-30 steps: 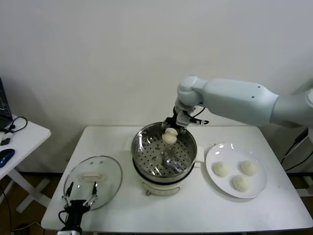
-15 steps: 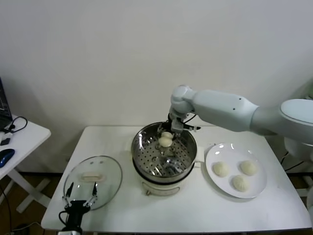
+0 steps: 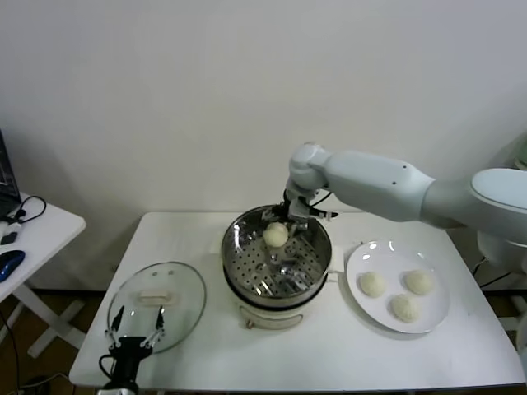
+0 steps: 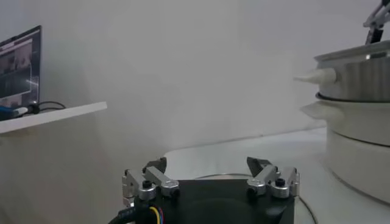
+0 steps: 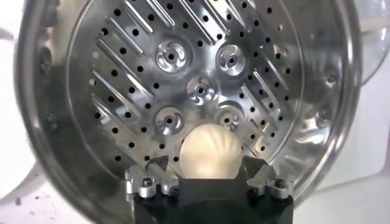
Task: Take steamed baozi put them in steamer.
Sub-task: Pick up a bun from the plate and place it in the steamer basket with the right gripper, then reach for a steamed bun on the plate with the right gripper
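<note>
Nearest me, my left gripper (image 3: 132,339) idles over the glass lid (image 3: 156,303) at the surface's (image 3: 329,354) front edge, fingers spread wide. Three baozi (image 3: 372,285) sit on the plate (image 3: 436,317) to the right. Farther back, my right gripper (image 5: 207,175) hangs over the steamer (image 3: 239,247), fingers released, the fourth baozi (image 3: 276,235) between them in the basket.

We see bare white bench (image 3: 329,350) along the near edge. The tall shiny round steel steamer (image 3: 276,257) blocks the middle, flat round glass lid (image 3: 156,303) left, white round plate (image 3: 398,285) right.
</note>
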You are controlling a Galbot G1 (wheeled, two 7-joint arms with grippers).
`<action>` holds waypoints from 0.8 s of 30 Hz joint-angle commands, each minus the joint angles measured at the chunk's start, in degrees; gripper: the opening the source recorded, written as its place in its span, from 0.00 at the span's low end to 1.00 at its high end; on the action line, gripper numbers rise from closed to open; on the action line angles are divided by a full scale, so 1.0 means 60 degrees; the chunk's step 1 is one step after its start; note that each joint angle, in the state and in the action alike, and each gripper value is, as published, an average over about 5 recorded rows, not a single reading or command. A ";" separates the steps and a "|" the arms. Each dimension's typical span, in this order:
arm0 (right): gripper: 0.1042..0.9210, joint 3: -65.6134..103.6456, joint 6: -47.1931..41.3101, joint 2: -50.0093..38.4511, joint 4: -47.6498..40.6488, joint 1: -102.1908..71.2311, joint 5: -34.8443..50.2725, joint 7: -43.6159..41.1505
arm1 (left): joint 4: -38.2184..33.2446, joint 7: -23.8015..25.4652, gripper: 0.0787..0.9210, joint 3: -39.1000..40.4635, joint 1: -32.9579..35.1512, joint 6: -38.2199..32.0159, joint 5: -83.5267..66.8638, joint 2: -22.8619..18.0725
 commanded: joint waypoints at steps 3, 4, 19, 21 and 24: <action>0.88 -0.2580 -0.1436 -0.1641 0.0948 0.3118 0.5232 -0.0851 | 0.0012 0.0004 0.88 0.0064 0.0021 0.0007 0.0054 -0.0011; 0.88 -0.2933 -0.1872 -0.1913 0.1048 0.3347 0.5504 -0.0877 | 0.0007 0.0009 0.88 0.0082 0.0015 0.0025 0.0045 -0.0009; 0.88 -0.5303 -0.6976 -0.5490 0.2982 0.3164 0.6235 0.0298 | 0.0177 0.0029 0.88 0.0078 -0.0083 0.0023 0.0099 0.0111; 0.88 -0.4964 -0.7262 -0.5668 0.3017 0.2598 0.6109 0.0471 | 0.0213 0.0031 0.88 0.0084 -0.0112 0.0024 0.0111 0.0111; 0.88 -0.4296 -0.7581 -0.5722 0.2803 0.1640 0.5890 0.0705 | 0.0212 0.0036 0.88 0.0085 -0.0111 0.0030 0.0120 0.0103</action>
